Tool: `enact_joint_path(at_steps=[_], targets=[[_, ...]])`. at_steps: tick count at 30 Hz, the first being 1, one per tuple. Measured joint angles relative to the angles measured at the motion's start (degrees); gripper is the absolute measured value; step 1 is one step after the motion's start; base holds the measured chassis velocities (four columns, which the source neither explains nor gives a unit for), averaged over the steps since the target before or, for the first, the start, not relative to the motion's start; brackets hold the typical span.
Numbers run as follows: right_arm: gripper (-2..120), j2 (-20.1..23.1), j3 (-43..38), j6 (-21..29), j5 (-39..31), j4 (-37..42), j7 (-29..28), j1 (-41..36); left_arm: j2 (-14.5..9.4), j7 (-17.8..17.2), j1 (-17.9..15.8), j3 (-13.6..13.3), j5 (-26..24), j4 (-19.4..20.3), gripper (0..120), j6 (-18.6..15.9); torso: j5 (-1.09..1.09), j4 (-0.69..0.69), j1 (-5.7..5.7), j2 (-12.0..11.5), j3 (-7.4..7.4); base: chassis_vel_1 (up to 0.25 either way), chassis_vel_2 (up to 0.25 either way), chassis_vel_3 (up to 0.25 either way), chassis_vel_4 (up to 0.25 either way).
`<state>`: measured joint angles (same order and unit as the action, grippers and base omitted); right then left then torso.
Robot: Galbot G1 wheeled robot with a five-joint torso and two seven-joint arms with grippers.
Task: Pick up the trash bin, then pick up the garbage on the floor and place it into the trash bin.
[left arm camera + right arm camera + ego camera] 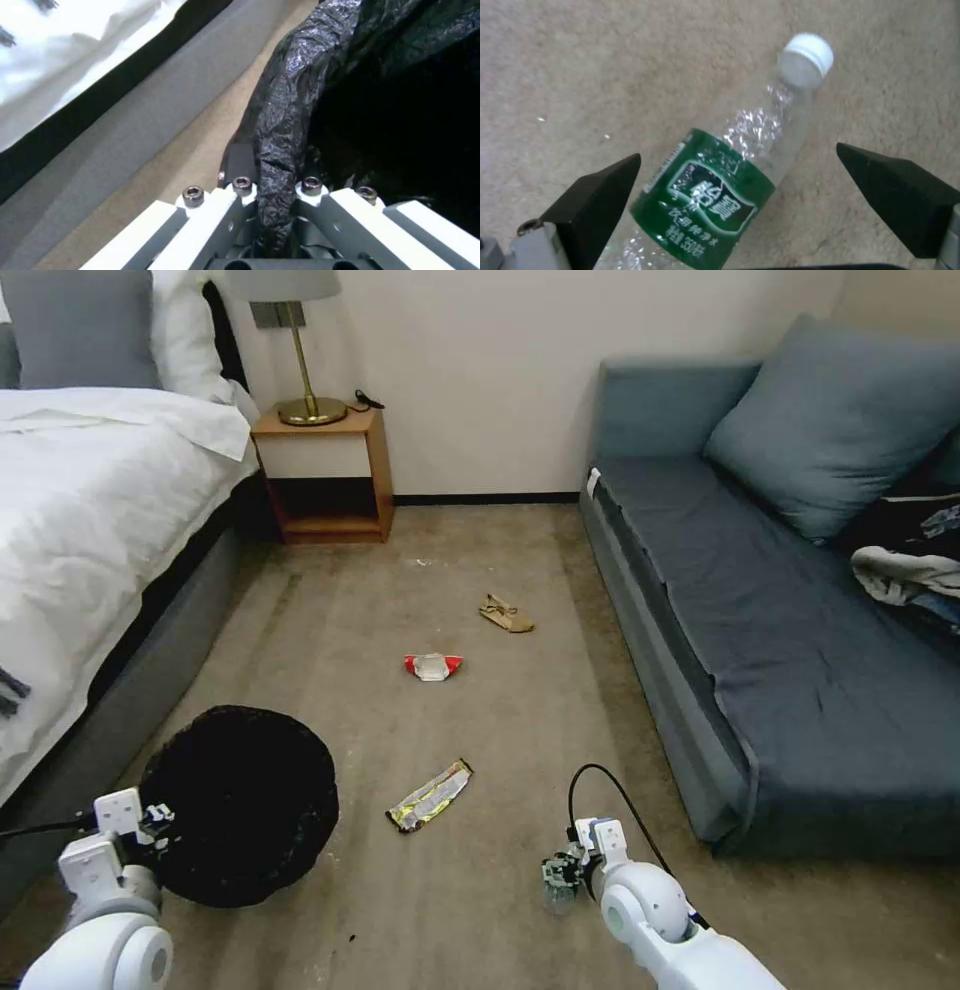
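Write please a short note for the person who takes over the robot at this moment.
Left gripper: shut on the rim of the trash bin, beside the bed.
Right gripper: jaws open on either side of the bottle, low over the carpet, not yet closed.
On the floor ahead: the long wrapper, the red-white packet, the tan paper.
Done: bin gripped. Whether it is lifted is unclear.
Left: grip the bottle, drop it in the bin, then the other three items.
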<state>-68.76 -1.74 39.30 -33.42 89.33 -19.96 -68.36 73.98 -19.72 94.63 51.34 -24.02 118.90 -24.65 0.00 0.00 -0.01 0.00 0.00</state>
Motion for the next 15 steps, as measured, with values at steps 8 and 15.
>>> enact_joint_path(at_steps=[8, 15], targets=[[81, -4.26, -1.50, -1.69, 3.67, -5.57, 1.20, 0.67, 0.44, -0.18, -0.52, -0.51, 0.38, -0.96, 3, 1.12, 0.00, 0.00, 0.00, 0.00, 0.00, 0.000, 0.000, 0.000, 0.000], [54, -3.58, -1.47, -4.05, 8.63, -6.00, 3.17, 0.18, 0.81, -0.19, -0.81, -0.75, 1.14, -1.18, 3, 1.13, 0.00, -0.01, 0.00, 0.00, 0.00, 0.000, 0.000, 0.000, 0.000]])
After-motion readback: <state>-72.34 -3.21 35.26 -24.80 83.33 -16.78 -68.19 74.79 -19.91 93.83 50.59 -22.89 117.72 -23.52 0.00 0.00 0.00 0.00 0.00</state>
